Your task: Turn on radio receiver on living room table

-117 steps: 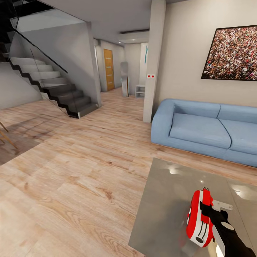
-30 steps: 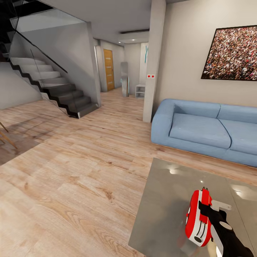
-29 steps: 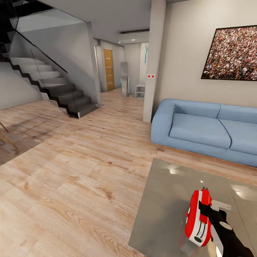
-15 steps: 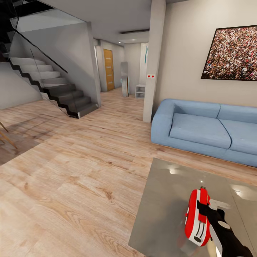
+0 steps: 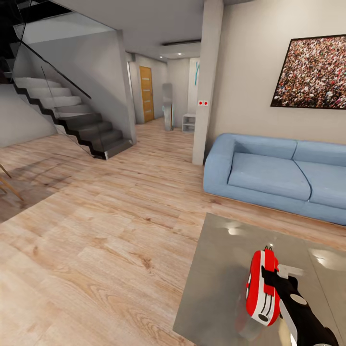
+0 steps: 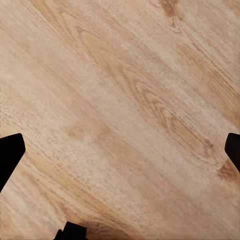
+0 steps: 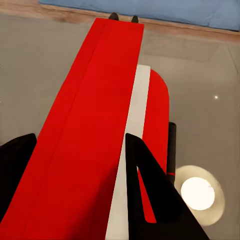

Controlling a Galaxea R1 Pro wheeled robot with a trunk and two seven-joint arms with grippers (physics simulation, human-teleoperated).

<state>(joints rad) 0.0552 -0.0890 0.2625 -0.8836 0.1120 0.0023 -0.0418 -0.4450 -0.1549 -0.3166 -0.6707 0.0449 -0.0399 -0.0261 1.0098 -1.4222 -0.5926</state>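
The red radio receiver (image 5: pixel 262 288) with white stripes is held up on its edge just above the glossy grey table (image 5: pixel 216 278) at the lower right of the head view. My right gripper (image 5: pixel 268 284) reaches in from the lower right, and one black finger lies across the radio's near side. In the right wrist view the radio's red and white edge (image 7: pixel 100 125) runs between the two black fingers (image 7: pixel 150 190), so the right gripper (image 7: pixel 77 140) is shut on it. The left gripper (image 6: pixel 120 150) hangs open over bare wooden floor, its fingertips at the frame's sides.
A blue sofa (image 5: pixel 274 173) stands just beyond the table against the wall, under a framed picture (image 5: pixel 312 72). A pillar (image 5: pixel 206 81) rises left of the sofa. Stairs (image 5: pixel 72 120) with a glass rail are at far left. Wooden floor (image 5: pixel 105 230) spreads left of the table.
The right gripper and the radio have shifted a little left and farther along the table, and the radio now shows more of its thin edge. The camera has not moved.
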